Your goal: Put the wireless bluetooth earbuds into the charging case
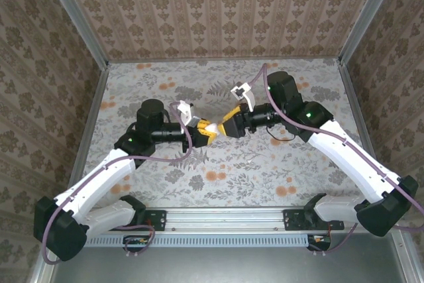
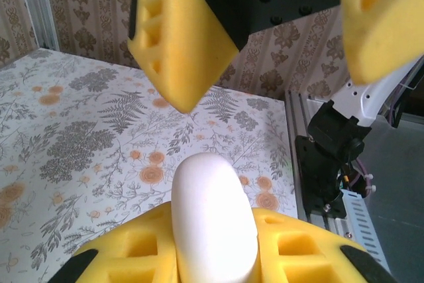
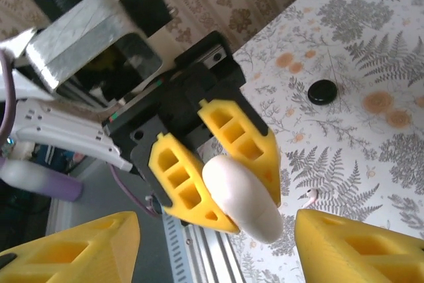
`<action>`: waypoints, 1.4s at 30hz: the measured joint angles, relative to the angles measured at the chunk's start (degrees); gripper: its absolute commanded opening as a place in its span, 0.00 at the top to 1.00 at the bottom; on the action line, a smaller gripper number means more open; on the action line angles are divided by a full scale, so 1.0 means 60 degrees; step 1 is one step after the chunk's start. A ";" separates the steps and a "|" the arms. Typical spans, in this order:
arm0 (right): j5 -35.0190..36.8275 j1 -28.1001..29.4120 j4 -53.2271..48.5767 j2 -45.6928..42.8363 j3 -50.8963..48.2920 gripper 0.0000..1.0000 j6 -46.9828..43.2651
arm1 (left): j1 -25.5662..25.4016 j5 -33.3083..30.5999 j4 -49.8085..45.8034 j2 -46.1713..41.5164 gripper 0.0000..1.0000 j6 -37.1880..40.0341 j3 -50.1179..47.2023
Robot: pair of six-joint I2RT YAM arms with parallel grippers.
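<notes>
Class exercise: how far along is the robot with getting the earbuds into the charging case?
Done: the left claw grips the white charging case. In hand: the open right claw faces it, holding nothing. Left: a small white piece, likely an earbud, lies on the table, not yet inserted.

The spread fingers of your right gripper leave a wide gap facing the charging case — but the left gripper hugs both its flat sides, so only the rounded end stands free, with open table around out to the walls.
</notes>
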 measured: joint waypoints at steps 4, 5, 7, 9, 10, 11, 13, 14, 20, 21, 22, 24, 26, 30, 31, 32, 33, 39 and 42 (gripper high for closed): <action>0.0437 0.0102 0.0306 0.0157 -0.0266 0.27 0.1096 | 0.0000 -0.0087 -0.0004 0.0004 0.96 0.0124 0.0000; 0.0514 0.0131 0.0339 0.0211 -0.0353 0.27 0.1341 | 0.0000 -0.0120 -0.0004 0.0004 0.96 0.0131 0.0000; 0.0648 0.0222 0.0368 0.0306 -0.0470 0.26 0.1712 | 0.0000 -0.0182 0.0029 0.0004 0.96 0.0168 0.0000; 0.0703 0.0306 0.0393 0.0368 -0.0568 0.26 0.2036 | 0.0000 -0.0215 0.0040 0.0004 0.96 0.0193 0.0000; 0.0707 0.0328 0.0419 0.0379 -0.0597 0.26 0.2175 | 0.0000 -0.0222 0.0066 0.0007 0.96 0.0200 0.0000; 0.0710 0.0350 0.0441 0.0408 -0.0623 0.26 0.2346 | 0.0000 -0.0237 0.0102 0.0011 0.96 0.0200 0.0000; 0.0707 0.0361 0.0528 0.0477 -0.0630 0.25 0.2667 | 0.0000 -0.0240 0.0178 0.0011 0.96 0.0200 0.0000; 0.0707 0.0361 0.0634 0.0528 -0.0634 0.25 0.2852 | 0.0000 -0.0240 0.0237 0.0025 0.96 0.0200 0.0000; 0.0459 0.0361 0.1504 0.0831 -0.0874 0.26 0.4044 | 0.0000 -0.0248 0.0306 0.0153 0.96 0.0197 0.0000; 0.0404 0.0364 0.1610 0.0889 -0.0900 0.27 0.4211 | 0.0000 -0.0248 0.0306 0.0164 0.95 0.0197 0.0000; 0.0339 0.0368 0.1716 0.0947 -0.0914 0.28 0.4386 | 0.0000 -0.0251 0.0317 0.0171 0.95 0.0197 0.0000; 0.0204 0.0372 0.1912 0.1024 -0.0943 0.32 0.4681 | 0.0000 -0.0262 0.0321 0.0171 0.95 0.0197 0.0000; 0.0127 0.0386 0.2124 0.1035 -0.1005 0.40 0.4918 | 0.0000 -0.0288 0.0346 0.0171 0.94 0.0197 0.0000; -0.0062 0.0397 0.2707 0.1031 -0.1213 0.51 0.5497 | 0.0000 -0.0455 0.0364 0.0189 0.86 0.0189 0.0000; -0.0080 0.0397 0.2874 0.1031 -0.1297 0.52 0.5650 | 0.0000 -0.0492 0.0364 0.0193 0.83 0.0175 -0.0004; -0.0117 0.0397 0.3082 0.1031 -0.1399 0.53 0.5785 | 0.0004 -0.0554 0.0361 0.0197 0.81 0.0142 -0.0004; -0.0138 0.0386 0.3348 0.1027 -0.1534 0.54 0.5952 | 0.0004 -0.0616 0.0372 0.0215 0.79 0.0087 -0.0011; -0.0109 0.0361 0.4608 0.0900 -0.2339 0.56 0.7209 | 0.0004 -0.0973 0.0827 0.0295 0.49 -0.0259 -0.0058; 0.0069 0.0357 0.5107 0.0790 -0.2626 0.59 0.7796 | 0.0007 -0.1264 0.1384 0.0288 0.37 -0.0572 -0.0251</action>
